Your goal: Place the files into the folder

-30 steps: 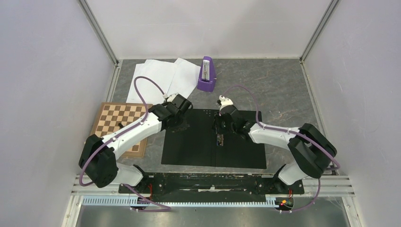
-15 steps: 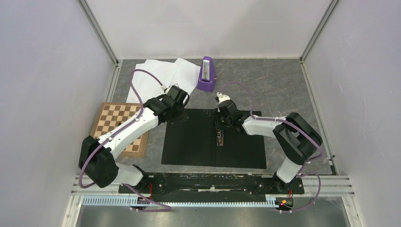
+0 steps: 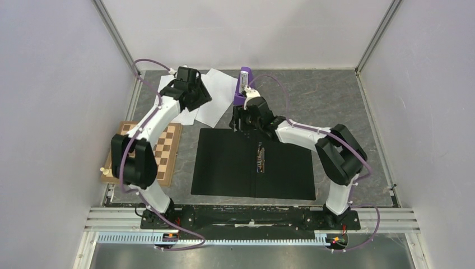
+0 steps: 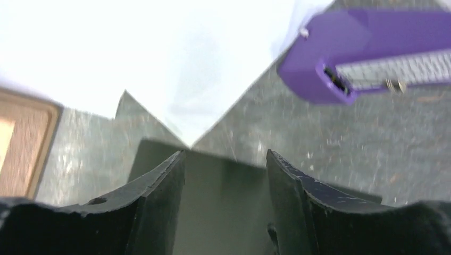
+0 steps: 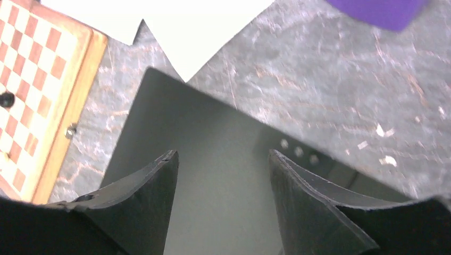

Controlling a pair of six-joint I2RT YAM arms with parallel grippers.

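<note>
The left gripper (image 4: 226, 156) hangs with its fingers spread and nothing between them. Directly under it is the far-left corner of the folder (image 4: 223, 202). Just past the fingertips, a pointed corner of the files (image 4: 175, 64) comes almost to the folder's edge. The white sheets overlap and fan away ahead and to the gripper's left. From above, the left arm stands up steeply from its base and reaches forward, with the left gripper (image 3: 193, 92) over the sheets. The arm covers part of the files (image 3: 218, 95) and part of the chessboard (image 3: 168, 148).

The right gripper (image 5: 222, 155) is also spread and empty, hovering over the far edge of the folder (image 5: 213, 133). The files (image 5: 197, 32) lie ahead and left of it, and the chessboard (image 5: 37, 69) is off to its left. The right arm sweeps in from its base in a long bend, and the right gripper (image 3: 241, 119) ends at the folder's far edge.

The folder (image 3: 224, 162) lies open and flat, black inside up, with its metal clip (image 3: 260, 159) along the spine.

The right wrist hides the lower part of the purple metronome (image 3: 245, 75). The metronome is blurred in the left wrist view (image 4: 372, 48) and cut off at the top of the right wrist view (image 5: 380, 10). How many sheets there are cannot be told.
</note>
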